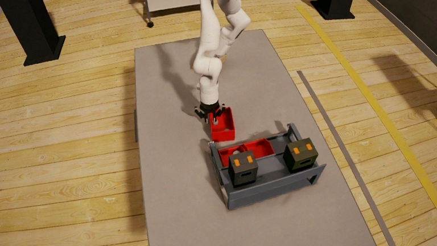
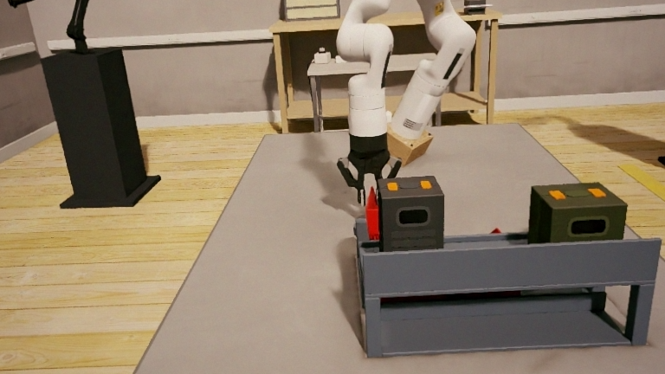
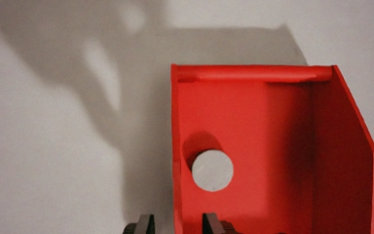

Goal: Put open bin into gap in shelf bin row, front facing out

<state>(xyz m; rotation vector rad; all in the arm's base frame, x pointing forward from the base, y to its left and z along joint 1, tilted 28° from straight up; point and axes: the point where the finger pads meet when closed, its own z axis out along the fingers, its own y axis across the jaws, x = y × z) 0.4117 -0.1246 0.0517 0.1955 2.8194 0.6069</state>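
Note:
The red open bin [image 1: 227, 134] [image 2: 373, 223] [image 3: 243, 112] stands on the table between the arm and the shelf. A pale round part [image 3: 212, 170] lies inside it near the left wall in the wrist view. My gripper [image 1: 211, 121] [image 3: 177, 225] points down, partly open, above that side wall. In the wrist view one fingertip is outside the wall and one inside, with space on both sides of it. The grey shelf [image 1: 273, 183] [image 2: 490, 267] holds one red bin [image 1: 223, 159] at its left end and another red bin [image 1: 260, 148] beside it; a gap lies to their right.
A dark grey box [image 1: 243, 169] [image 2: 411, 222] and a green box [image 1: 301, 155] [image 2: 578, 213] stand on the shelf's top board. The shelf's left end post is close to the open bin. The exterior view mostly hides the bins behind the shelf and dark grey box.

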